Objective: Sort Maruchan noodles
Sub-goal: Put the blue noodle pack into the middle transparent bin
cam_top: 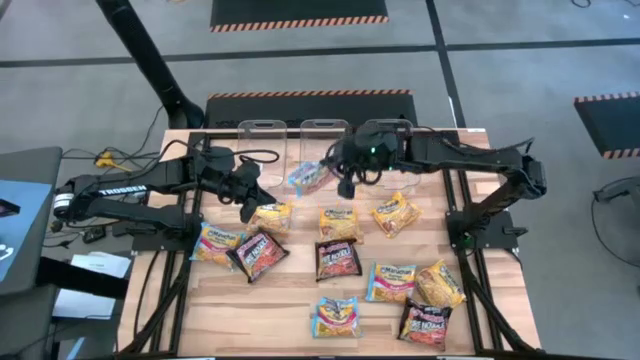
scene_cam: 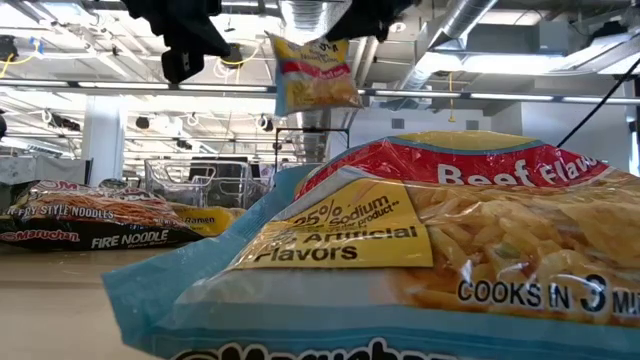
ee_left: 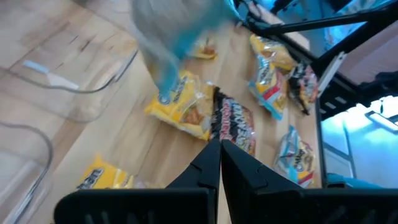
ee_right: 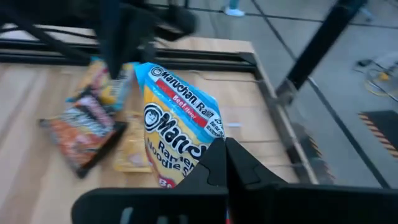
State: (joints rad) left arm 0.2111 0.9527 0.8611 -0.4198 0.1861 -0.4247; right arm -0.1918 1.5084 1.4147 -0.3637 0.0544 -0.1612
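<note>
A light blue noodle pack [cam_top: 309, 177] hangs in the air, up off the table. The right gripper [cam_top: 347, 186] pinches it by one edge, with its fingers closed tight on the pack. In the right wrist view the same pack [ee_right: 177, 134] fills the space just in front of the two dark fingers [ee_right: 219, 163], and you can read "Beef Flavor" on its red stripe. In the low view it dangles high up [scene_cam: 312, 72], under the dark arm.

Right behind the held pack stand the clear bins [cam_top: 322, 133], at the back edge of the wooden table [cam_top: 290, 305].

The left gripper [cam_top: 246, 203] is just beside the held pack, well above the table. Its fingers [ee_left: 209, 163] are pressed together and hold nothing. A yellow pack [cam_top: 271, 217] lies below it, and a black and red pack [cam_top: 258, 254] lies a little farther out.

More packs are spread flat over the table, well apart from the right gripper. One more light blue pack [scene_cam: 420, 260] lies very close to the low camera.
</note>
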